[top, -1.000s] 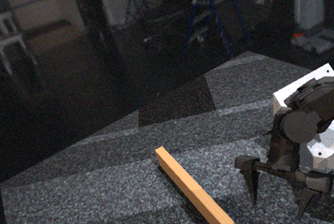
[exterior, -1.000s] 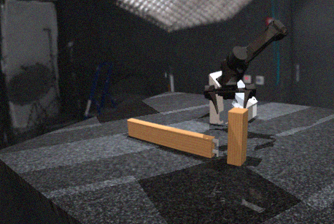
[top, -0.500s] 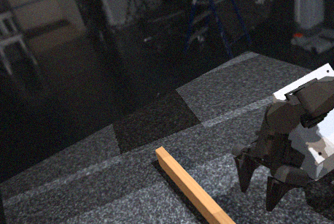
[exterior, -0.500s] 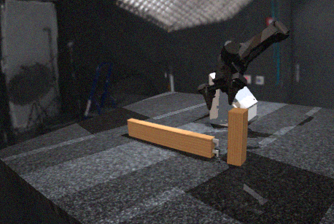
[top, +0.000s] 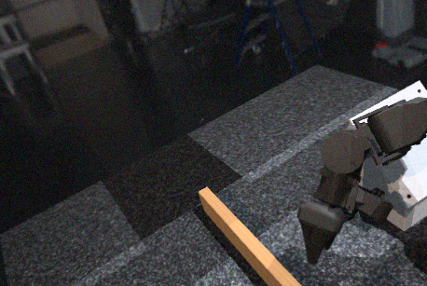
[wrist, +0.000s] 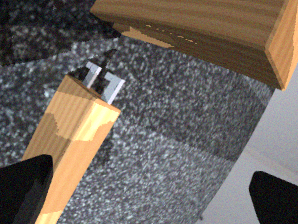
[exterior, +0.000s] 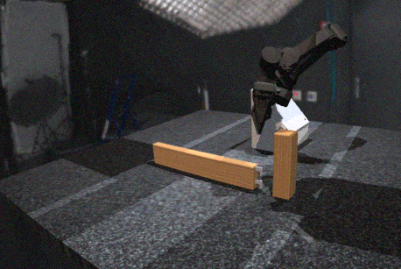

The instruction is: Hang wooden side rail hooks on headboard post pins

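The wooden side rail [top: 247, 245] [exterior: 201, 166] [wrist: 82, 135] lies along the table on its narrow edge. Two steel hooks [exterior: 259, 177] [wrist: 114, 87] stick out of its near end, a short gap away from the upright headboard post [exterior: 284, 165] [wrist: 200, 25], not touching it. The post is outside the top view; its pins cannot be made out. My gripper [top: 320, 253] [exterior: 259, 130] [wrist: 156, 176] is open and empty, above the table behind the rail's hook end and the post. In the wrist view its fingers stand wide apart, the left one overlapping the rail in the picture.
A white and grey box-like block [top: 415, 212] [exterior: 301, 121] stands behind the arm, on the robot's side of the table [top: 280, 105] [exterior: 175, 213]. A blue stepladder [top: 268, 7] [exterior: 118, 103] stands in the dark background beyond the table.
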